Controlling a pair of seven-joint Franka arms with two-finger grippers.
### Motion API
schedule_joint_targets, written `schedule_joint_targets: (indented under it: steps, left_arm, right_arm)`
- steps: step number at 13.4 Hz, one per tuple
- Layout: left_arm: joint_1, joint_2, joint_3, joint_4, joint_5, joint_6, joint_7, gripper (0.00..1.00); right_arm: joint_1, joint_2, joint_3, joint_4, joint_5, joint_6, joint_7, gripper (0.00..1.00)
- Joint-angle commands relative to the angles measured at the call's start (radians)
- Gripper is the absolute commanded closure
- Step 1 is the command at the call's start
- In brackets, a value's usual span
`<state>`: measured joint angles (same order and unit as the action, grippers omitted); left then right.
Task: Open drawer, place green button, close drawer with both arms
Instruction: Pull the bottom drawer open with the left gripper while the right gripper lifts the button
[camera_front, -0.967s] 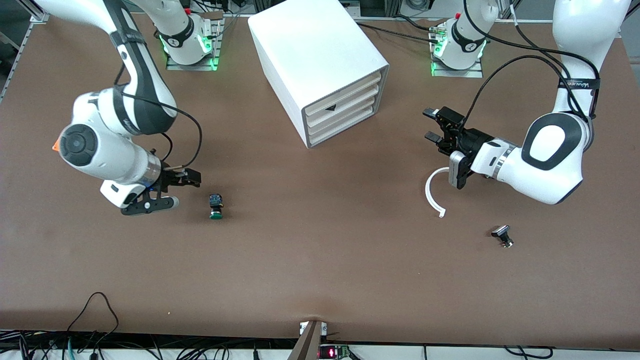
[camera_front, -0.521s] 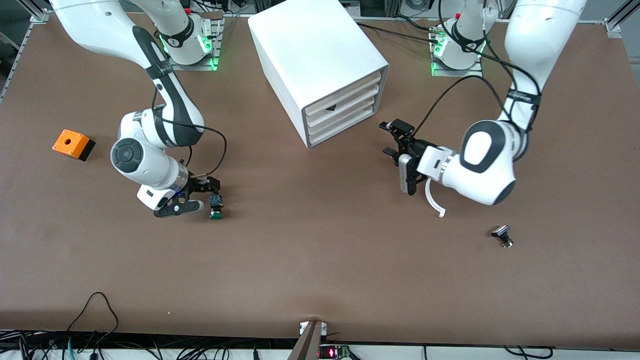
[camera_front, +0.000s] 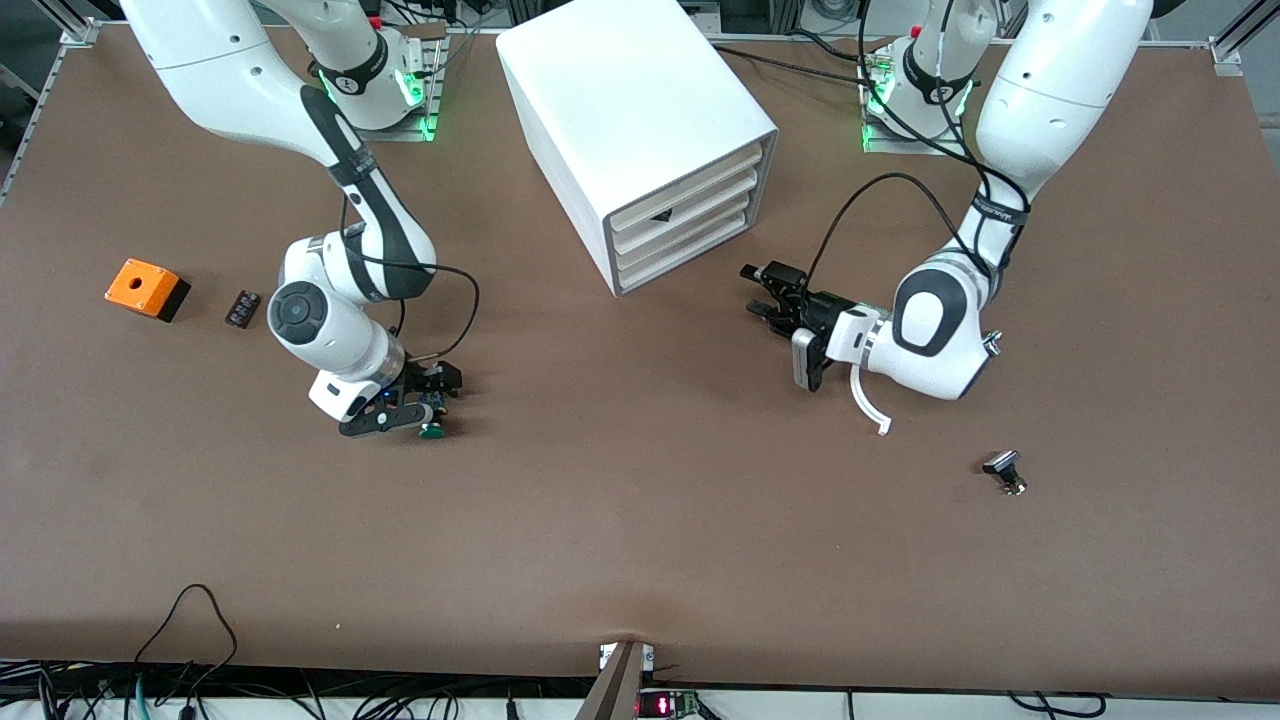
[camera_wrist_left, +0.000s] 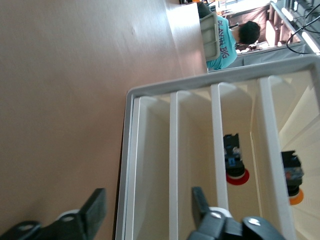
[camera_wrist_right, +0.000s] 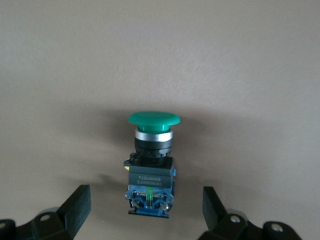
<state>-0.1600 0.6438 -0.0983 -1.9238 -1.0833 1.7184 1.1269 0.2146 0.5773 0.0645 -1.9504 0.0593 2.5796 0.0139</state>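
The green-capped button (camera_front: 432, 428) lies on its side on the table toward the right arm's end. It also shows in the right wrist view (camera_wrist_right: 151, 165). My right gripper (camera_front: 425, 398) is low over it and open. Its fingers (camera_wrist_right: 77, 207) stand on either side of the button's black body without touching it. The white cabinet (camera_front: 620, 90) has four stacked cream drawers with open fronts (camera_front: 690, 215). My left gripper (camera_front: 757, 290) is open and empty, close in front of the drawers. Its fingertips (camera_wrist_left: 200, 197) are just short of them.
An orange box with a hole (camera_front: 145, 288) and a small black part (camera_front: 243, 308) lie toward the right arm's end. A white curved strip (camera_front: 868, 398) lies under the left arm's wrist. A black-and-silver capped part (camera_front: 1003, 470) lies nearer the front camera.
My right gripper moved down to the button and now brackets it. My left gripper moved toward the cabinet's drawers. The orange box and the black part came into view.
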Motion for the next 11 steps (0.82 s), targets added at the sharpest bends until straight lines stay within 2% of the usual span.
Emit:
schedule_joint_targets:
  steps: [1, 2, 3, 6, 7, 8, 10, 11]
  left_arm:
    - [0.002, -0.026, -0.004, -0.070, -0.061, 0.010, 0.054, 0.42]
    - [0.005, -0.024, -0.020, -0.083, -0.079, 0.010, 0.063, 0.43]
    - [0.005, -0.024, -0.027, -0.093, -0.099, 0.012, 0.077, 0.50]
    - [0.005, -0.026, -0.050, -0.135, -0.130, 0.015, 0.099, 0.51]
    - [0.004, -0.024, -0.061, -0.159, -0.153, 0.015, 0.108, 0.61]
    - [0.004, -0.020, -0.079, -0.185, -0.187, 0.015, 0.132, 0.74]
    - [-0.007, -0.019, -0.095, -0.222, -0.234, 0.029, 0.137, 0.72]
    - [-0.018, -0.019, -0.095, -0.224, -0.237, 0.030, 0.137, 0.72]
  right_arm:
    - [0.006, 0.006, -0.005, -0.019, -0.006, 0.036, 0.001, 0.01]
    - [0.006, 0.007, -0.005, -0.019, -0.006, 0.034, 0.000, 0.06]
    - [0.006, 0.006, -0.005, -0.018, -0.006, 0.031, 0.000, 0.19]
    - [0.008, -0.004, -0.005, -0.015, -0.007, 0.028, 0.000, 0.60]
    - [0.008, -0.008, -0.005, -0.015, -0.007, 0.028, -0.002, 0.70]
    - [0.008, -0.010, -0.005, -0.015, -0.007, 0.028, -0.002, 0.78]
    - [0.008, -0.016, -0.005, -0.013, -0.007, 0.028, -0.003, 0.92]
    - [0.008, -0.022, -0.005, -0.012, -0.007, 0.028, -0.003, 0.95]
